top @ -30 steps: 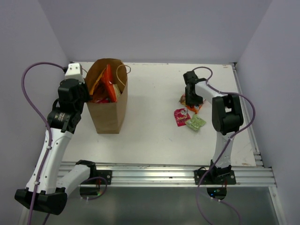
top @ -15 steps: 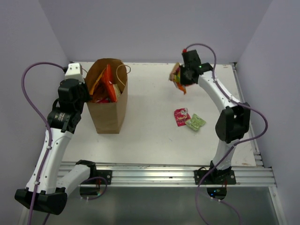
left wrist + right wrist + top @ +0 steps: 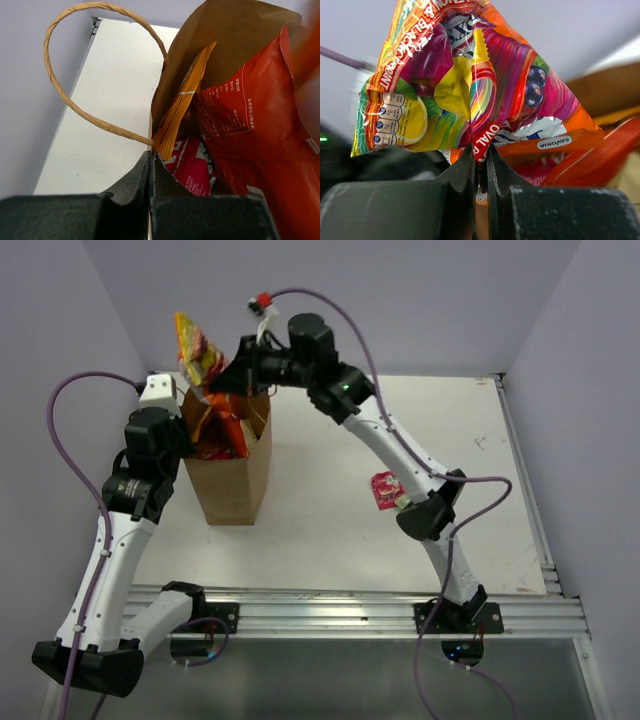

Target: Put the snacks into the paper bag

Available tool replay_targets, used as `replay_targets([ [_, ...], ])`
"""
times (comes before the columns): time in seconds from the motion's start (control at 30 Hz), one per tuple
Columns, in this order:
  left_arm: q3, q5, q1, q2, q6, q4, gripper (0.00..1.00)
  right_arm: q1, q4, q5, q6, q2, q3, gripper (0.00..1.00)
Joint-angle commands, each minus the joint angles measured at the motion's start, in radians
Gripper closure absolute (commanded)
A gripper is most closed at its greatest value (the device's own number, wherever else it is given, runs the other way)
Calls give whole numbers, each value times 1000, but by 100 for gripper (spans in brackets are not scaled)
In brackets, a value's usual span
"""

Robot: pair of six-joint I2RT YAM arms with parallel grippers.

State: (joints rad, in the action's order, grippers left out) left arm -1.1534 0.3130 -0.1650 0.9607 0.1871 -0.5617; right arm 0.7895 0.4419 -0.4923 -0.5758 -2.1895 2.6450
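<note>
The paper bag (image 3: 232,485) stands upright at the table's left. Inside it are a red chip bag (image 3: 250,115), an orange bag (image 3: 182,105) and a red-pink packet (image 3: 192,167). My left gripper (image 3: 151,161) is shut on the bag's left rim, beside the twisted handle (image 3: 75,107). My right gripper (image 3: 226,376) reaches across from the right and is shut on the lower edge of a colourful orange candy packet (image 3: 470,75). That orange candy packet (image 3: 198,352) hangs in the air above the bag's open top. A small pink packet (image 3: 385,490) lies on the table.
The right arm's elbow (image 3: 430,515) sits low over the table just right of the pink packet and hides whatever lies under it. Grey walls close in the table at the back and on both sides. A metal rail (image 3: 330,615) runs along the near edge.
My right gripper shut on the orange candy packet on the table at the right, lifted it and swung left across the table to above the bag. The left arm has not moved.
</note>
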Motion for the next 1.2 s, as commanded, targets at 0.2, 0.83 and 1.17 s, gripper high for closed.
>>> replay_targets([
  [0.2, -9, -3, -1, -28, -9, 28, 100, 54, 269, 171, 138, -73, -66, 100],
  [0.83, 7, -9, -1, -34, -2, 36, 100, 56, 268, 610, 425, 378, -380, 18],
  [1.17, 14, -9, -1, -31, -6, 45, 100, -222, 164, 761, 272, 692, -1287, 14],
])
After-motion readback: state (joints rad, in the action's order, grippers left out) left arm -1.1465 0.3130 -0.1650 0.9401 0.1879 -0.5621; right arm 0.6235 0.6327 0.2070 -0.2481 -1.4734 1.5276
